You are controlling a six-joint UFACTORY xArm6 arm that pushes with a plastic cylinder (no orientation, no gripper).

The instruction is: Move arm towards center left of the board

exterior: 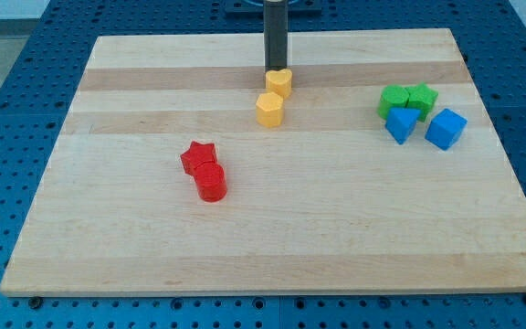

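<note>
- Nearest me, the lower part of the wooden board [272,256] is lying bare, so nothing there is getting in the way of a sweep
- A little further up, left of the middle, the red star [197,155] and the red cylinder [212,183] are sitting pressed together as a pair; they are lying close to the centre-left area I am being asked to reach, so I am judging them the main thing to steer around
- Further back on the right side, the two green blocks [406,98], the blue cube [446,128] and a second blue block [401,125] are huddling in a tight cluster, well apart from my route
- Near the top centre, the yellow hexagonal block [269,110] and the yellow heart-like block [279,82] are touching each other
- Farthest away, my tip [275,71] is resting right behind that upper yellow block, seemingly in contact with it; being a bare rod, it is gripping nothing and has no jaws to open or close
- The target, the board's centre left, is lying down and to the left of my tip, so I am judging the move barely begun
</note>
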